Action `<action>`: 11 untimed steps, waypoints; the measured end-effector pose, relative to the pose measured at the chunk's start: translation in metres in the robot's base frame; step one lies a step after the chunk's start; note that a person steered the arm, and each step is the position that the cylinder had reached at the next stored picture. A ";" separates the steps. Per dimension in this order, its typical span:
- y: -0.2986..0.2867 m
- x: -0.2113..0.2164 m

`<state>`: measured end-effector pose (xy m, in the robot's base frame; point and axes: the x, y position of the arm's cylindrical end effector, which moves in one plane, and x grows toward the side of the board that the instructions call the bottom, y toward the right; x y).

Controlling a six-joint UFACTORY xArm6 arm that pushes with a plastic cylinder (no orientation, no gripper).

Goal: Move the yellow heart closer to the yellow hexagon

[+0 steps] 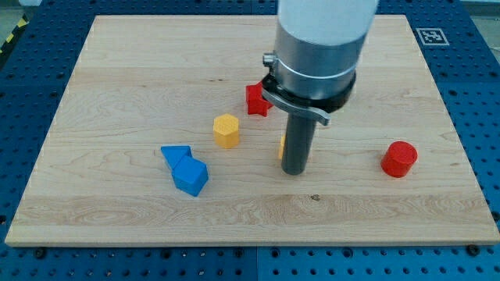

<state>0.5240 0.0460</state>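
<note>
Rod comes down from the view's top centre under a wide grey-and-white cylinder with a dark clamp ring; my tip (294,171) rests on the wooden board (117,86) a little right of centre. No fingers or jaws on this rig, so nothing to read as open or closed, just a plain dark rod end. Yellow heart (281,147) is almost wholly hidden behind the rod: only a thin yellow sliver shows at the rod's left edge, touching or just beside it, and the shape cannot be confirmed from that sliver. Yellow hexagon (226,130) sits to the view's left of the rod, near but apart from the sliver, with bare board between them. Red star-like block (256,100) lies above the hexagon and to its right, its right side tucked behind the clamp ring. Red cylinder (399,159) stands well apart at the view's right. Two blue blocks touch each other at lower left: blue triangle-like block (175,154) above, blue cube-like block (191,176) just below and right of it. Blue pegboard table (31,47) surrounds the board.
</note>
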 end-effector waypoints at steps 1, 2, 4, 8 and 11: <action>-0.013 -0.001; 0.013 0.013; 0.051 -0.008; 0.003 -0.025; 0.015 0.000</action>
